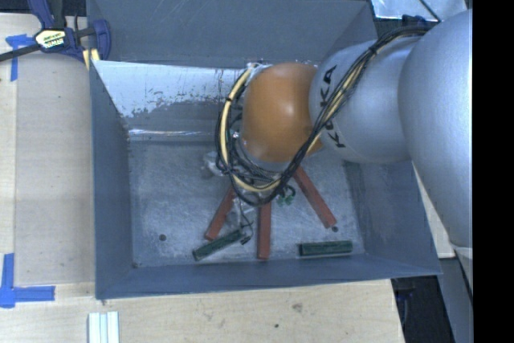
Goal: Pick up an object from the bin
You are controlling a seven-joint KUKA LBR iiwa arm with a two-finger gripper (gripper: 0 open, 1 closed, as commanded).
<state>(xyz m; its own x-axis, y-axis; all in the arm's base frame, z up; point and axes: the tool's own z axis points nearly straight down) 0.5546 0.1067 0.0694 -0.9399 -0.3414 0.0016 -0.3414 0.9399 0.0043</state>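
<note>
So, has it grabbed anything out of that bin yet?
Nothing lifted yet. The arm is down in the bin, its claw low over the brown sticks. Those and two dark green strips lie on the floor. Lifting one out is left.

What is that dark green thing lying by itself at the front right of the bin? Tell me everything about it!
It is a small dark green bar, long, thin and flat with straight edges. It looks like hard plastic, though I cannot be sure. It lies flat on the grey bin floor, almost level across the view, close along the front wall. Nothing seems to touch it: the nearest reddish-brown stick ends just behind it, with a small gap between them.
</note>
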